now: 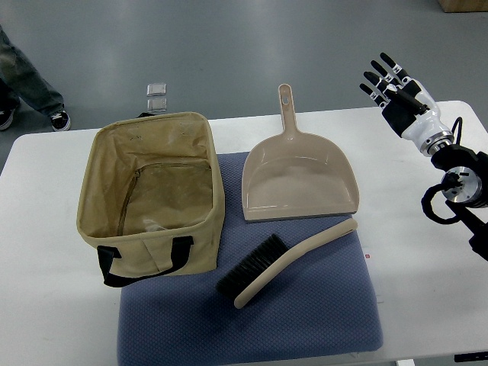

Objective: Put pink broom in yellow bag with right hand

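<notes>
The pink broom (293, 259), a beige-pink hand brush with black bristles, lies diagonally on the blue mat (305, 320), handle pointing up right. The yellow bag (202, 175), an open tan fabric box with black handles, stands on the mat's left part with nothing visible inside. My right hand (390, 82) hovers at the table's far right edge, well away from the broom, fingers spread and holding nothing. The left arm does not show.
A matching pink dustpan (299, 179) lies just behind the broom, handle pointing away. The white table (46, 305) carries the mat. A person's leg and shoe (34, 88) stand on the floor at the far left. Two small square objects (157, 95) lie on the floor.
</notes>
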Robot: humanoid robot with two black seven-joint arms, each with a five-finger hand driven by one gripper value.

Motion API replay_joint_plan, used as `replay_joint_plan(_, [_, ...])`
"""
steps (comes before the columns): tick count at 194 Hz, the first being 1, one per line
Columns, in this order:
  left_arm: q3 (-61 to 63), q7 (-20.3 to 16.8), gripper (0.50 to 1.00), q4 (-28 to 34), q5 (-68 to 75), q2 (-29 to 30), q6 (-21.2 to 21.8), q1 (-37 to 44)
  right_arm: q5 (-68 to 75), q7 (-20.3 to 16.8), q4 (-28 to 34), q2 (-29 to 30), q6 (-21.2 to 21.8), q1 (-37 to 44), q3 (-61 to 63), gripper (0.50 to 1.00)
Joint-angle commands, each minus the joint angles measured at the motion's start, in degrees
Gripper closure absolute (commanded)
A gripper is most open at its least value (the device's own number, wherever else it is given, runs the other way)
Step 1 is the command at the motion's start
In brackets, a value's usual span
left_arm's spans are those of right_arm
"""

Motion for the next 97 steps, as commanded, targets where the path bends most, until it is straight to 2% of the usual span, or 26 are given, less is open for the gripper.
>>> replay_joint_plan(1, [0.0, 0.0, 0.5, 0.0, 0.01, 0.0, 0.08, 0.0, -0.05, 0.01, 0.0, -0.08, 0.77, 0.11, 0.0, 0.572])
replay_joint_plan(97, [0.0, 0.0, 0.5, 0.0, 0.01, 0.0, -0.01, 0.0, -4.36, 0.09, 0.09, 0.53, 2.27, -0.16, -0.52, 0.572])
